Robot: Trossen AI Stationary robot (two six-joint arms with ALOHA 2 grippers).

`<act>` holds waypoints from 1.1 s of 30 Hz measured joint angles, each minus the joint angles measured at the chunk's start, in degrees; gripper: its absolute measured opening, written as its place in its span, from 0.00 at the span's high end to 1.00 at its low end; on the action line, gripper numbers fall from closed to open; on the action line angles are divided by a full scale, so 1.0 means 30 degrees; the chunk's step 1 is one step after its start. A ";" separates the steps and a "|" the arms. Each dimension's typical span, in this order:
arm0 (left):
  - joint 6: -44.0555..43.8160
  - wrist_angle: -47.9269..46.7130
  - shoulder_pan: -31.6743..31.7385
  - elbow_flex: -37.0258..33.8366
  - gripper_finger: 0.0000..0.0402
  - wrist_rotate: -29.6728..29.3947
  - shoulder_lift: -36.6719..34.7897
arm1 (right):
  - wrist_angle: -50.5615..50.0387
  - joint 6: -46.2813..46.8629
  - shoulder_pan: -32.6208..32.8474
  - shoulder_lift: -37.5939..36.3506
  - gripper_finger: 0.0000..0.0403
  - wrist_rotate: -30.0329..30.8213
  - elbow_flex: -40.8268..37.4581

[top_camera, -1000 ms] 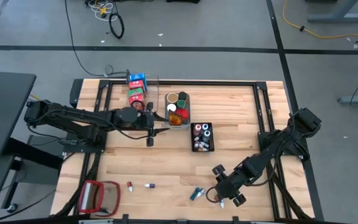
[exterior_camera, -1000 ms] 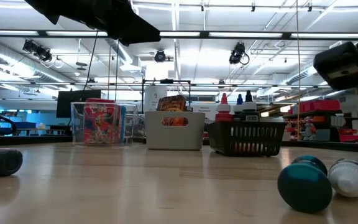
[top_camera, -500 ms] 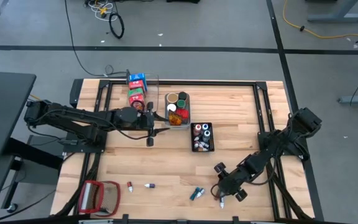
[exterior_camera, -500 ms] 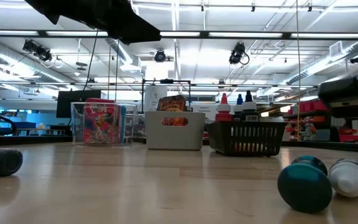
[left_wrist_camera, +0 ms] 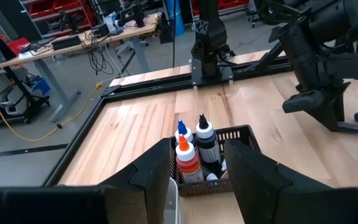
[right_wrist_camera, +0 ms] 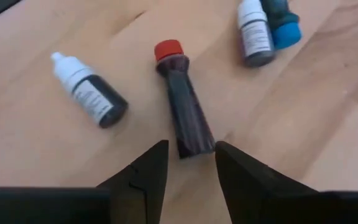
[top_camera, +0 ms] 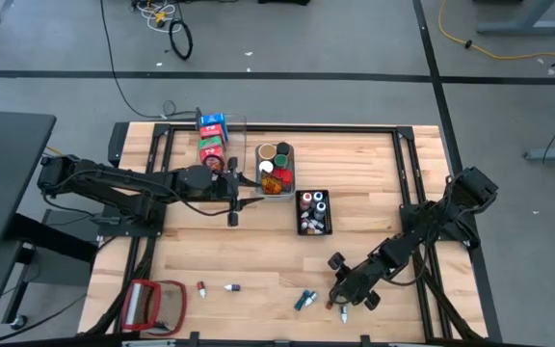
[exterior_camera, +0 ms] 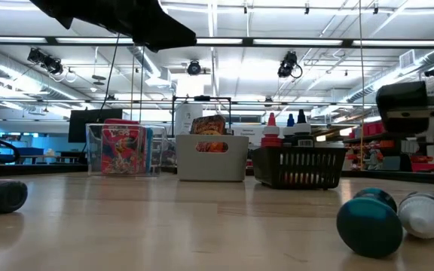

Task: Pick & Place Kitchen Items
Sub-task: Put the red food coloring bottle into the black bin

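We are at the pick-up step. Our right claw is low over the near edge of the worktop, right above a little red-capped bottle that lies flat on the wood. Its two fingers stand apart, one on each side of the bottle's bottom end, and they do not squeeze it yet. Near it lie a white-tipped dark bottle, and a white-capped one beside a blue-capped bottle. Two more tiny bottles lie farther along the near edge.

Our left claw waits up by the bins, just left of the grey tray that holds the jars. Its fingers are a little apart and hold nothing.

We think the next move is to go down a bit more and pinch the red-capped bottle across its body. It is round, so it may roll away if we push one side first. Then it would go in the black basket.
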 joint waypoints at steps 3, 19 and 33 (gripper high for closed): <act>-0.0263 0.0007 0.0000 0.0000 0.60 0.0000 0.0000 | 0.0180 -0.0566 -0.0084 0.0000 0.65 -0.0040 0.0000; -0.0891 -0.0002 0.0000 0.0000 0.60 0.0000 0.0000 | 0.1816 -0.1780 -0.0702 0.0259 0.71 -0.0902 0.0007; 0.0085 -0.0007 0.0000 0.0000 0.60 -0.0007 -0.0003 | 0.3927 -0.1583 -0.1215 0.1970 0.78 -0.0167 0.0092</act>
